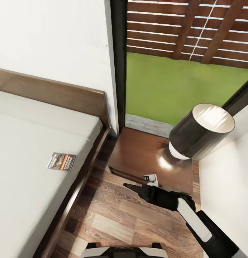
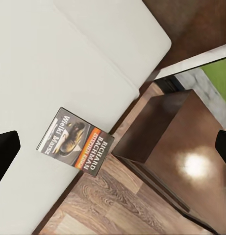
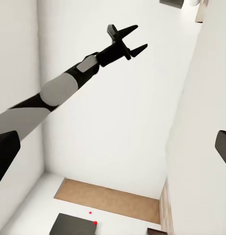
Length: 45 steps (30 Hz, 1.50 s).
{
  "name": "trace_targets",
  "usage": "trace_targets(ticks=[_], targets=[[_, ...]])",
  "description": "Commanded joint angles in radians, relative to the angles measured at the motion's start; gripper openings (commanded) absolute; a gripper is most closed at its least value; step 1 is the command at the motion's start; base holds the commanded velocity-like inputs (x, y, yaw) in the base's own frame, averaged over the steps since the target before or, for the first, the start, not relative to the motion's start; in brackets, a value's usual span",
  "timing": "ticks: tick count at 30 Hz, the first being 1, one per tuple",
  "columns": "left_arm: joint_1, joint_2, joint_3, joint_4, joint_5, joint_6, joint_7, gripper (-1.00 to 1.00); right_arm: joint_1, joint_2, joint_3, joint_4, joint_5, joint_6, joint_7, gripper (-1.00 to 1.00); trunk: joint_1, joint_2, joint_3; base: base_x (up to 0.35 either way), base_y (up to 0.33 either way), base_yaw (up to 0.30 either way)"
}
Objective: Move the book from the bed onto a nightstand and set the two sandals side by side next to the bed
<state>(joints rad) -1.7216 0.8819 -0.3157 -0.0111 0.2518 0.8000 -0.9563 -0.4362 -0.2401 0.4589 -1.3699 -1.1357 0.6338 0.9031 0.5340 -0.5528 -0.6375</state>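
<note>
Grey-orange book lies at left on the bed; left gripper released, right gripper perhaps clenched, unclear.

Bed cut off at left edge.

One book, one nightstand (lamp atop), one bed.

lamp crowding nightstand, near side free
</note>
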Motion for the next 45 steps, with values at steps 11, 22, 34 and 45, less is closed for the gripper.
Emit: trace_targets(ticks=[11, 22, 34, 45], targets=[[-0.001, -0.103, -0.009, 0.001, 0.009, 0.015, 0.035, 1.00, -0.001, -0.001, 0.001, 0.000, -0.009, 0.006, -0.002, 1.00, 0.000, -0.001, 0.016, 0.000, 0.000, 0.000], [0.036, -0.197, -0.009, 0.002, 0.010, 0.012, 0.069, 1.00, -0.001, -0.001, 0.001, 0.000, -0.008, 0.007, -0.002, 1.00, 0.000, -0.001, 0.034, 0.000, 0.000, 0.000], [0.100, -0.301, -0.009, 0.002, 0.011, 0.012, 0.144, 1.00, -0.001, -0.001, -0.002, 0.000, -0.006, 0.007, -0.003, 1.00, 0.000, -0.001, 0.053, 0.000, 0.000, 0.000], [0.206, -0.344, -0.008, 0.002, 0.016, 0.003, 0.146, 1.00, -0.001, -0.001, 0.000, 0.000, -0.004, 0.007, -0.003, 1.00, 0.000, -0.001, 0.070, 0.000, 0.000, 0.000]])
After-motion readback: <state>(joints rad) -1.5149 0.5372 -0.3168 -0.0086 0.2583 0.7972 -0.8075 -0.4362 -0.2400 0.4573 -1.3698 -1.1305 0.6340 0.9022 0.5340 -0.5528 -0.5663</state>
